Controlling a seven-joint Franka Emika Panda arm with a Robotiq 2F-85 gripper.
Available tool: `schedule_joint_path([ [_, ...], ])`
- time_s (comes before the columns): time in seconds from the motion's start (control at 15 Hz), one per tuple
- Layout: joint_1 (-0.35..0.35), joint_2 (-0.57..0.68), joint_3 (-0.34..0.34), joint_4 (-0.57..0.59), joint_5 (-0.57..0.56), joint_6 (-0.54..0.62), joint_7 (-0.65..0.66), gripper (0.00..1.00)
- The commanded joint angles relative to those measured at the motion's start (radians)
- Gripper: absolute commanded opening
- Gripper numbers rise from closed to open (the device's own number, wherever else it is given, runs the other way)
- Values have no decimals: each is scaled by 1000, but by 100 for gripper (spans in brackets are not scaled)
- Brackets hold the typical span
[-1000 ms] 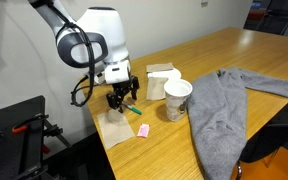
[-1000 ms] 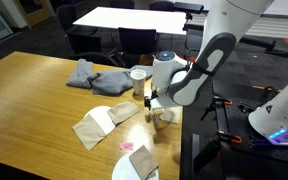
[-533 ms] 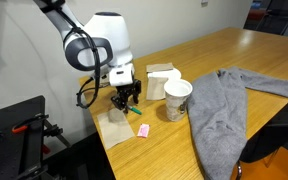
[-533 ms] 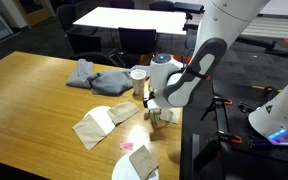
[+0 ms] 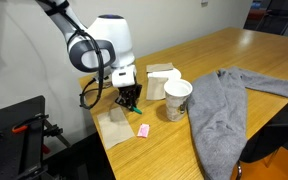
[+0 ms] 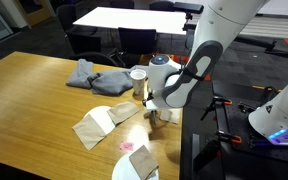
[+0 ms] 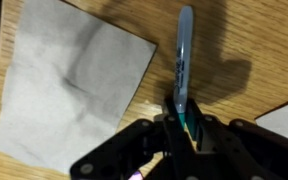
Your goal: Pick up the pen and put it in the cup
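Observation:
The thin green pen (image 7: 184, 62) lies on the wooden table, its paler end pointing away from me in the wrist view. My gripper (image 7: 184, 118) is shut on the pen's green near end, a finger on each side. In an exterior view the gripper (image 5: 130, 103) reaches down to the table near its edge, with a bit of green pen (image 5: 138, 111) showing below it. The white paper cup (image 5: 177, 99) stands upright a short way to the side of the gripper. In an exterior view the gripper (image 6: 154, 110) hides the pen, and the cup (image 6: 138, 80) stands behind it.
A paper napkin (image 7: 69, 90) lies flat beside the pen. A small pink packet (image 5: 144, 130) sits near the table edge. A grey cloth (image 5: 224, 105) is heaped past the cup, and a folded napkin (image 5: 161, 78) lies behind it. A white plate (image 6: 132, 166) is at the table's corner.
The jaws have gone from open to shut around the pen. The arm has sunk slightly towards the table. The pen, cup and other things have not moved.

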Motion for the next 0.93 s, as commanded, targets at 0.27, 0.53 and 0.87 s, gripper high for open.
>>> schedule_joint_path([
  [0.27,17,-79,8,-11,-7,-44,-156,4],
  [0.53,46,-147,-11,8,-54,-115,-276,4],
  [0.87,40,-237,-10,78,-154,-297,-420,4],
])
